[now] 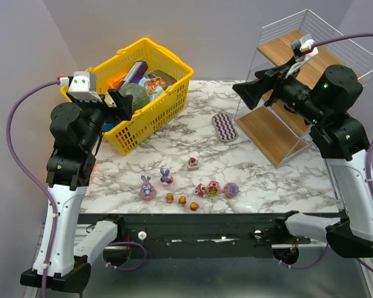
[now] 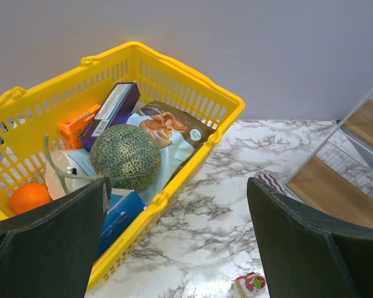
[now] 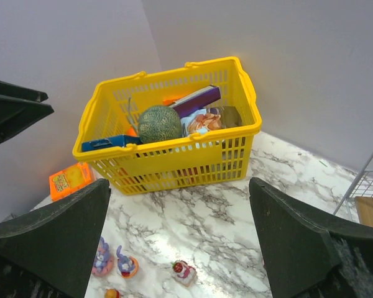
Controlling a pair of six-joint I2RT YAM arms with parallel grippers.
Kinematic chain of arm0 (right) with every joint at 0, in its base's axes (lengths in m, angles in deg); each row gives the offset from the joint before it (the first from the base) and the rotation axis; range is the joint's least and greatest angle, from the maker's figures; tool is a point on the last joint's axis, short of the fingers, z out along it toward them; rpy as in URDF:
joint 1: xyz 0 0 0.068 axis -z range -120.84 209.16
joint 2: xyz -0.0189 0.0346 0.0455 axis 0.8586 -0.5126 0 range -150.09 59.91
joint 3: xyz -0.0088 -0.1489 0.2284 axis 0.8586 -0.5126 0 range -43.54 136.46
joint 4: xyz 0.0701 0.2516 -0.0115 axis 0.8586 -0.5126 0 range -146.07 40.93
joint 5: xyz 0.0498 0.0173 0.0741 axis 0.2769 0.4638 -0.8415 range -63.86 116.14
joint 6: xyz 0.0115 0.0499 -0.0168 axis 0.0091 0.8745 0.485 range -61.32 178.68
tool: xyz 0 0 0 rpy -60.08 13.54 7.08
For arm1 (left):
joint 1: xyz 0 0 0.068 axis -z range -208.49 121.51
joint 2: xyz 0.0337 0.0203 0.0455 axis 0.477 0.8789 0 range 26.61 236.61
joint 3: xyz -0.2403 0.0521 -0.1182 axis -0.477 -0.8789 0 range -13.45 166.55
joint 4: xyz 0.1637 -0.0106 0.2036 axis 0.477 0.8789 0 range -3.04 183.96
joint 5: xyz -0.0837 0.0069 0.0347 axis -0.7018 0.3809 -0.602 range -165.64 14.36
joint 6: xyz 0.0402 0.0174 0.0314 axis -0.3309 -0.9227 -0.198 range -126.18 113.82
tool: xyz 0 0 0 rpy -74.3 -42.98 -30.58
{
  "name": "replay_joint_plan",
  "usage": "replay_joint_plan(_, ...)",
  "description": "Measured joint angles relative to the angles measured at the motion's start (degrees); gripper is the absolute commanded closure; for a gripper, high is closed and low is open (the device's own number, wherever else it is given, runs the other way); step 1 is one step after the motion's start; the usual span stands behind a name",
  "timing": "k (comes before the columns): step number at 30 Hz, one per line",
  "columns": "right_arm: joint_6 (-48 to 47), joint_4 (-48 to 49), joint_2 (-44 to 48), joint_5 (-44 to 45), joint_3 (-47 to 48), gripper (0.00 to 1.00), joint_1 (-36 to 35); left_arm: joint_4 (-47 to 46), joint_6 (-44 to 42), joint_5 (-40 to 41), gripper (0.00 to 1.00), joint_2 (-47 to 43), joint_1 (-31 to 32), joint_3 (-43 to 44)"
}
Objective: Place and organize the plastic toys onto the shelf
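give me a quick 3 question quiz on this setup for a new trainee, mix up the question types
1. True or false: some of the plastic toys already stand on the shelf.
2. What lies on the table between the yellow basket and the shelf? A) a blue cup B) a purple zigzag pad C) a green sponge
3. Fill in: the left claw and the right claw are both ____ and hold nothing.
Key: 1 false; 2 B; 3 open.
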Motion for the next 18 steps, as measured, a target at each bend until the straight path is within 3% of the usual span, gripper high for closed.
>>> replay_joint_plan(4,-0.1,0.0,0.0,1.4,-1.8,0.06,-0.6,0.0,0.1,-0.5,0.01,0.3,0.0,0.0)
replay_joint_plan(14,-0.9,-1.3,-5.5,16.3,-13.7,0.21,-5.2,-1.2,0.1,-5.7,0.01,-0.3,0.0,-4.1)
replay_joint_plan(18,-0.2,-3.0,-11.4,21.9,-20.2,0.36,-5.2,-1.6,0.3,-8.0,0.01,-0.3,0.0,-5.2)
